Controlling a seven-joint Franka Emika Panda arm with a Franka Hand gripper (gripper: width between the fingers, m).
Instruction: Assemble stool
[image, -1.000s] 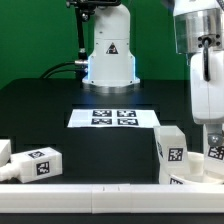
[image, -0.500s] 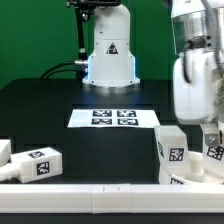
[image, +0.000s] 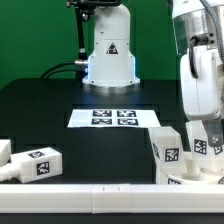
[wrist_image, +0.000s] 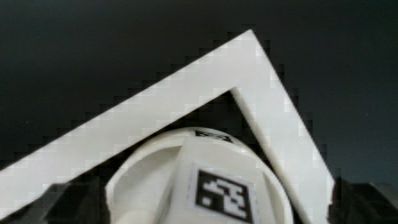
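No words or numbers legible. Triangular warning sign (image: 110, 47) on the robot base (image: 110, 68), symbol too small to tell. Marker board (image: 113, 117) on the worktop (image: 40, 110) carries several black-and-white square tags. Two such tags each on the left leg (image: 38, 163), middle leg (image: 168, 152) and far-right leg (image: 207, 145). In the wrist view, the close-up leg (wrist_image: 222, 190) has one tag, pattern blurred.

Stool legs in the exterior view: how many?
4. Exterior view's left front: one leg, another cut off at the edge. Its right: one standing free, one under the gripper. More may be hidden.
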